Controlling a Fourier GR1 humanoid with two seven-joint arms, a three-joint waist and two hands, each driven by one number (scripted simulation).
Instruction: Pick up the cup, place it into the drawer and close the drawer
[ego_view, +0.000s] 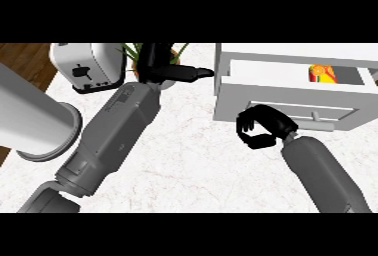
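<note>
Partly hidden, the cup (322, 73) sits in the drawer (295, 85); right hand (260, 129) curled, empty.

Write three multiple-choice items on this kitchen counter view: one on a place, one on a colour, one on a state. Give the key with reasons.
1. Where does the toaster stand?
A. at the counter's far left
B. inside the drawer
C. under the right robot hand

2. What colour is the cup lying in the drawer?
A. blue
B. orange and yellow
C. black

3. In what state is the drawer?
A. shut flush
B. pulled open
C. taken off the cabinet

Key: 1 A, it stands by the potted plant, left of the left robot hand. 2 B, orange and yellow show against the white inside. 3 B, its inside is in plain view, with the right robot hand curled at its front, holding nothing.
</note>
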